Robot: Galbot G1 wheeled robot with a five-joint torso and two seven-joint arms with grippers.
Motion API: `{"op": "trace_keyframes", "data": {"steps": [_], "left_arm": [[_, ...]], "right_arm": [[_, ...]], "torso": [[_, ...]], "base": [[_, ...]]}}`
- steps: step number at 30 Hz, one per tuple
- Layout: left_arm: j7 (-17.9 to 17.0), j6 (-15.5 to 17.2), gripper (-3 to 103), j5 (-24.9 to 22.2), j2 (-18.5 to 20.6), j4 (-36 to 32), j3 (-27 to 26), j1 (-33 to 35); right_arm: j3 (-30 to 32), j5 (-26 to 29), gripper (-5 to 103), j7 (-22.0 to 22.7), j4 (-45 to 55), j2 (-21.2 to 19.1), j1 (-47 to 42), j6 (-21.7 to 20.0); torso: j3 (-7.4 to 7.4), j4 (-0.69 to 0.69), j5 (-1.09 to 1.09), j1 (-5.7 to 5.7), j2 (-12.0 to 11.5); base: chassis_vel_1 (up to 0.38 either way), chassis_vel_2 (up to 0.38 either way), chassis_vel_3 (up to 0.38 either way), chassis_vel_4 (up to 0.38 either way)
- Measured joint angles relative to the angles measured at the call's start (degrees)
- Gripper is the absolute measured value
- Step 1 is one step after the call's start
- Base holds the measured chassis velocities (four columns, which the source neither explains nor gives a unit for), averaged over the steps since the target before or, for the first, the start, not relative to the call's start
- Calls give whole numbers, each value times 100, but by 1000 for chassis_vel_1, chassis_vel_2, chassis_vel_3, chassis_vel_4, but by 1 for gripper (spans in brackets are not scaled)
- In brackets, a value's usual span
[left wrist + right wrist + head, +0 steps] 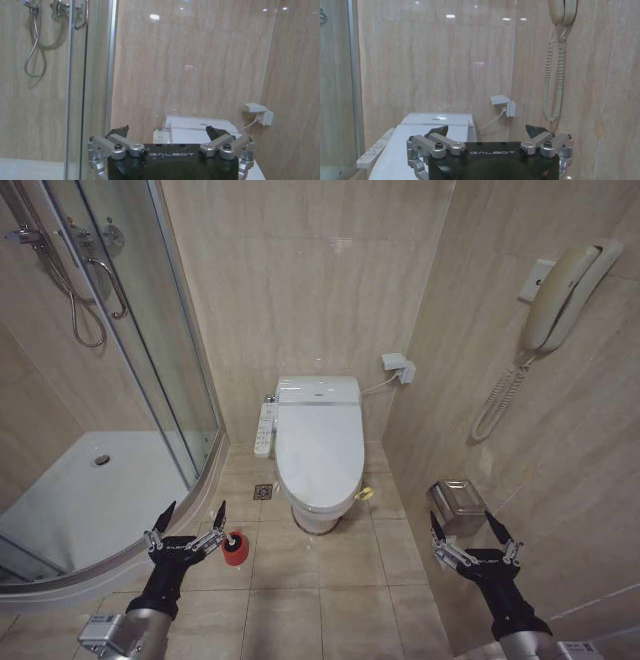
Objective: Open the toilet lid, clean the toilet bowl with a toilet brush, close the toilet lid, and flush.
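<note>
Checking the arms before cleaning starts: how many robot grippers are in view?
2. The left gripper hangs open over the floor beside the red brush holder; the right gripper hangs open near the right wall, below the wall phone.

Both arms raised forward, grippers spread and holding nothing.

In the head view the left gripper (pixel 189 522) sits at the lower left of the frame, its dark forearm running down to the bottom edge, fingers apart and pointing up. The right gripper (pixel 465 529) sits at the lower right in a matching pose, fingers likewise wide apart and pointing up.
</note>
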Motion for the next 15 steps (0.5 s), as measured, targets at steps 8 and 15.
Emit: {"op": "trace_keyframes", "data": {"steps": [8,15], "left_arm": [[-108,-59,100,341,-286,-315,208,418],[-173,-308,100,478,-432,-327,243,663]], "right_arm": [[0,0,100,0,0,0,0,0],[0,0,100,0,0,0,0,0]], "torso": [[0,0,1,-1,0],[0,0,1,-1,0]], "base": [[0,0,0,0],[0,0,0,0]]}}
